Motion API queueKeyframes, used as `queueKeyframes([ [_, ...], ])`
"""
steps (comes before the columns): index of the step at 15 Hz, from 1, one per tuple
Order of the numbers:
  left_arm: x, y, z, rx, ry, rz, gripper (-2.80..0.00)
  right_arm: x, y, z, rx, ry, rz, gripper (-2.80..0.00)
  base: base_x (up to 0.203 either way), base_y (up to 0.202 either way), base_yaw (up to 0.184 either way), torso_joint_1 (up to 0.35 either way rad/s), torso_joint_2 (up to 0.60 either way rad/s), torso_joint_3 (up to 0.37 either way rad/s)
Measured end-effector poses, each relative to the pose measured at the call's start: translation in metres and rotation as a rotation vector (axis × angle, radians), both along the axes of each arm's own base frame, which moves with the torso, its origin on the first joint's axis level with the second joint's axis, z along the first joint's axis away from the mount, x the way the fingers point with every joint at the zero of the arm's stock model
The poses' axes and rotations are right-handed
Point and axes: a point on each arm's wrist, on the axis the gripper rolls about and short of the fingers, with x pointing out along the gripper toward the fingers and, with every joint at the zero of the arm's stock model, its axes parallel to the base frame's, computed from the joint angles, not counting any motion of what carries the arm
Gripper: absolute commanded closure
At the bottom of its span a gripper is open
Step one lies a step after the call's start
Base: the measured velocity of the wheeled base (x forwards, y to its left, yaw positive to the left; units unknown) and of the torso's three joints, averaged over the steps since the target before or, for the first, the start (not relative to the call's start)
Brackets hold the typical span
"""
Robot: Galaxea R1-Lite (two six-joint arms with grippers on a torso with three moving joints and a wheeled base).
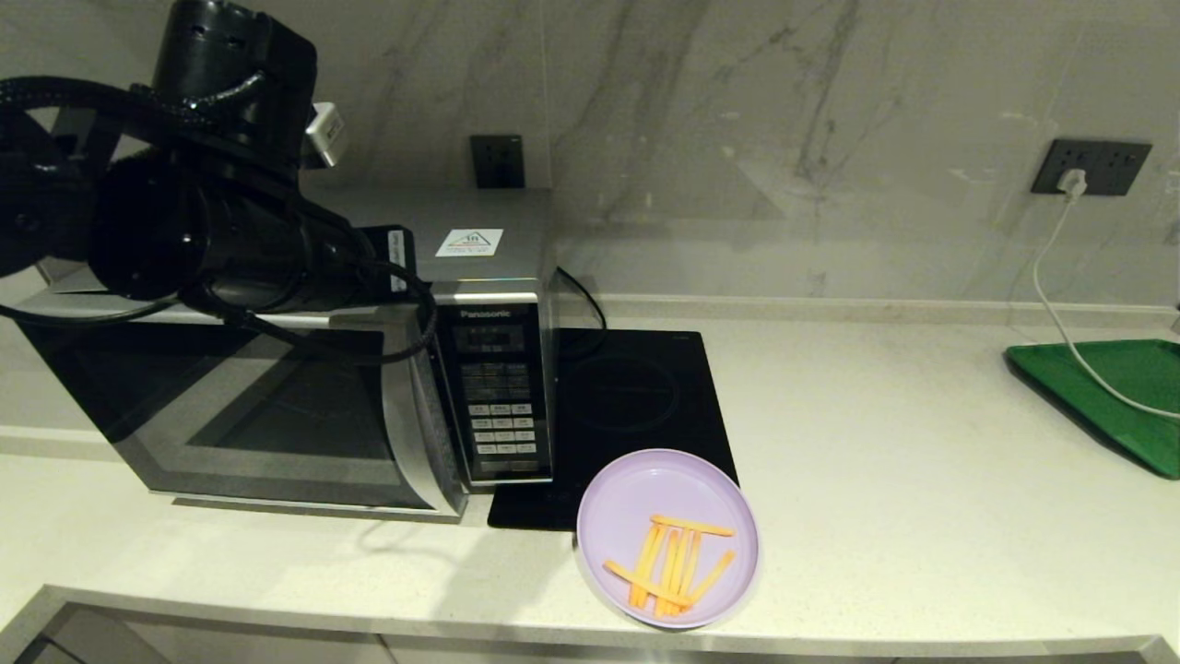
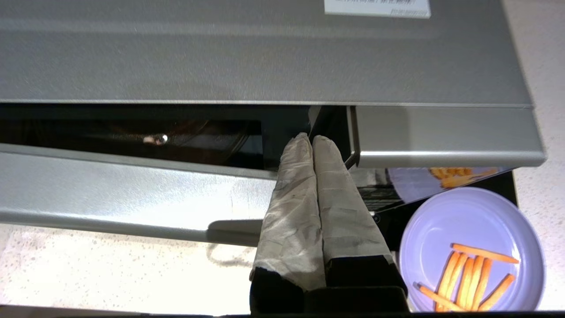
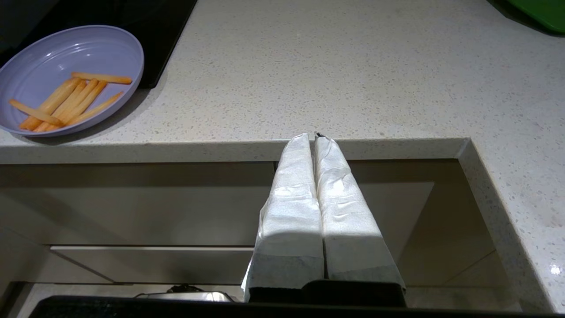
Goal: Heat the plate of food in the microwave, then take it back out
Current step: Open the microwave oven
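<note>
**Reaching into the gap of the microwave door**

Pressing together, the left pincer [image 2: 312, 140] sits with its fingers closed in the gap behind the ajar door of the Panasonic microwave [image 1: 350, 406] at the worktop's [image 1: 876, 480] left end. Right of it, the plate of food [image 1: 667, 538] rests at the front edge, partly on the induction hob [image 1: 636, 406]. Below that edge, the right pincer [image 3: 314, 139] hangs closed, empty.

Lilac plate of food [image 1: 667, 539] on counter; microwave [image 1: 304, 387] door ajar.
</note>
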Motion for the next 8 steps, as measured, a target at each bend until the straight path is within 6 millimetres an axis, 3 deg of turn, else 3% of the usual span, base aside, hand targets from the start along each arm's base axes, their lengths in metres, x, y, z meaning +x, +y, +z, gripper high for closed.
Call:
queueKeyframes([
  [8,0.0016,-0.0001,-0.0104,0.030,0.022,0.033,0.00,0.0000,0.0000,0.0000,0.000,0.000,0.001,0.00,0.000,0.000,0.000,0.000,0.00,0.000],
])
